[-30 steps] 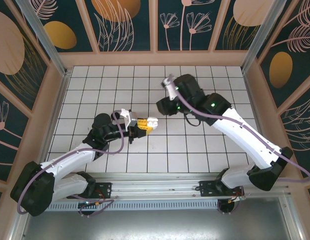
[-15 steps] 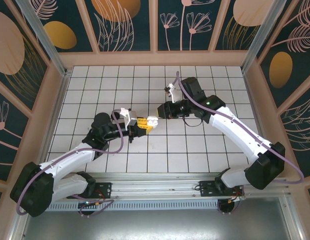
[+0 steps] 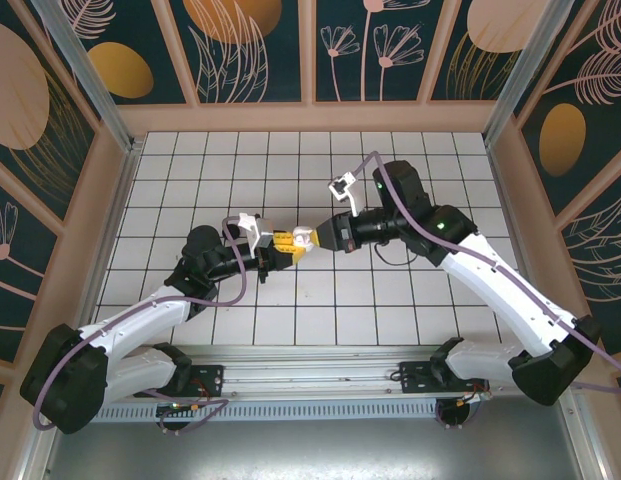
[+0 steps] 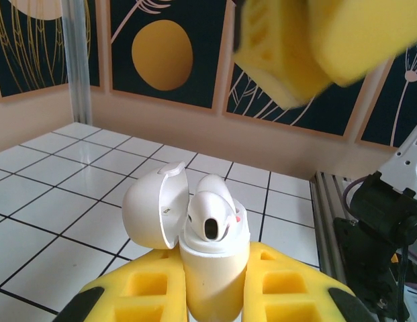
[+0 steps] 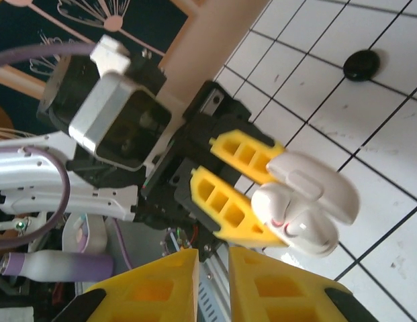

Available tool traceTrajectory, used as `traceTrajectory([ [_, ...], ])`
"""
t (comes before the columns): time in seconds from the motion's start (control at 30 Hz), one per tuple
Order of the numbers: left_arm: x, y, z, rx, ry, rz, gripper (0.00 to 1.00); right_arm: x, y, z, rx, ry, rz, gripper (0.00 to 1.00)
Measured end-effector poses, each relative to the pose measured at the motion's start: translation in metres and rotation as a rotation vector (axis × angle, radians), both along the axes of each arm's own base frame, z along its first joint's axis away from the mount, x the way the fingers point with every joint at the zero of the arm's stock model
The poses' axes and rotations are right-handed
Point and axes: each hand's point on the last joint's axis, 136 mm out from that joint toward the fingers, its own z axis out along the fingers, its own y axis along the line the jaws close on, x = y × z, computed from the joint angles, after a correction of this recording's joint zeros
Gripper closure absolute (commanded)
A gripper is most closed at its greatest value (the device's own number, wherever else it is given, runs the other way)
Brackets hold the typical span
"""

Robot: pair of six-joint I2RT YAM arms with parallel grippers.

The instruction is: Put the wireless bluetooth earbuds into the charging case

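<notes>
Change: the right arm had swung down and left across the tiled table (image 3: 190,170), bringing the right gripper (image 3: 322,236) nose to nose with the left gripper (image 3: 288,246). The left arm had barely shifted.
Left gripper: it was clamped on the charging case (image 3: 304,238). One yellow finger (image 4: 141,295) pressed each side of the case body (image 4: 211,268), which was held off the tiles near the middle of the table.
Charging case: in the left wrist view it stood upright, with its lid (image 4: 154,208) hinged open to the left.
Earbud: one white earbud (image 4: 211,208) sat in the mouth of the case. Its head rose above the rim and a dark opening faced the camera.
Right gripper: it hung just beside the open top of the case and showed as a blurred yellow mass (image 4: 309,40) above the case. Its own camera showed the fingers drawn near together with a slim gap (image 5: 213,258). Whether anything was pinched there could not be told.
Case from the right wrist: the white shell (image 5: 309,201) lay between the left gripper's yellow fingers (image 5: 245,151).
Dark object: a small black object (image 5: 361,65) lay on a tile beyond the case, well apart from both grippers. What it was could not be told.
</notes>
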Motion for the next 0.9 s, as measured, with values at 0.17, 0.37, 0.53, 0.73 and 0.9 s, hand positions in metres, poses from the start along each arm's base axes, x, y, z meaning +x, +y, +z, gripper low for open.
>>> traceTrajectory([
  [0.17, -0.001, 0.0, 0.0, -0.001, 0.004, -0.005, 1.0, 0.022, -0.011, -0.013, -0.041, 0.004, -0.111, 0.78],
  [0.37, -0.005, -0.001, 0.004, -0.013, -0.004, -0.034, 1.0, 0.07, -0.023, -0.02, -0.034, 0.038, -0.261, 0.82],
  [0.53, -0.007, -0.003, 0.002, -0.012, 0.002, -0.05, 1.0, 0.069, 0.008, -0.057, -0.08, 0.146, -0.173, 0.82],
  [0.73, -0.013, -0.006, -0.007, 0.005, 0.034, -0.094, 1.0, 0.056, 0.026, -0.059, -0.084, 0.145, -0.108, 0.84],
  [0.9, -0.008, -0.005, -0.004, -0.01, 0.037, -0.069, 1.0, 0.035, 0.031, -0.041, -0.051, 0.096, -0.043, 0.84],
])
